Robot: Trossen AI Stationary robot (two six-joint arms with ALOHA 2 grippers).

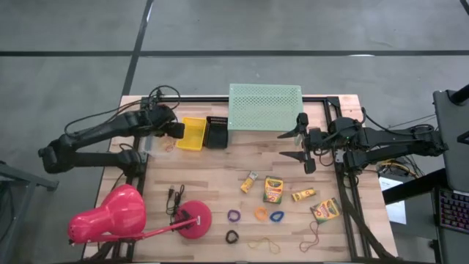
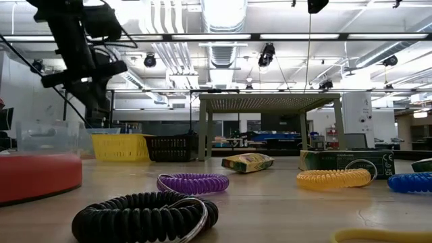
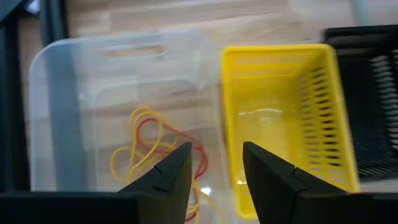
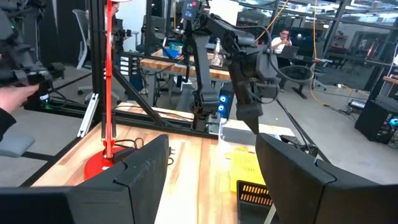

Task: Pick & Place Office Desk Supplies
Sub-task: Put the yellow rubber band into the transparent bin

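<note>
The left arm is stretched across the table's far left corner, and the left gripper (image 1: 174, 130) is held over the seam between a clear bin (image 3: 81, 112) and a yellow basket (image 3: 286, 118). Its fingers (image 3: 168, 177) are parted by a narrow gap, and nothing is clamped between them. Directly below, a tangle of thin yellow and red rubber bands (image 3: 158, 152) is seen lying loose on the bin's floor. The bin is made of smooth, see-through plastic with rounded corners; the basket is slotted along its walls, and a black basket (image 3: 370, 106) of the same ribbed make is set just beside it.

The right arm is folded at the table's right edge, with the right gripper (image 1: 297, 145) held level above the wood near the mint perforated shelf (image 1: 265, 106). Its fingers are spread wide, and nothing is held.

The remaining supplies are scattered over the near half of the plank table (image 1: 220, 183): four crayon boxes (image 1: 273, 189), flat card in yellow and green, and coiled ring loops in purple (image 2: 192, 183), orange (image 2: 335, 178), blue (image 2: 410, 182) and black (image 2: 145, 217). A thin yellow band and a thin red one are laid near the front edge. A glossy pink lamp (image 1: 110, 216) stands on its base at the near left corner.
</note>
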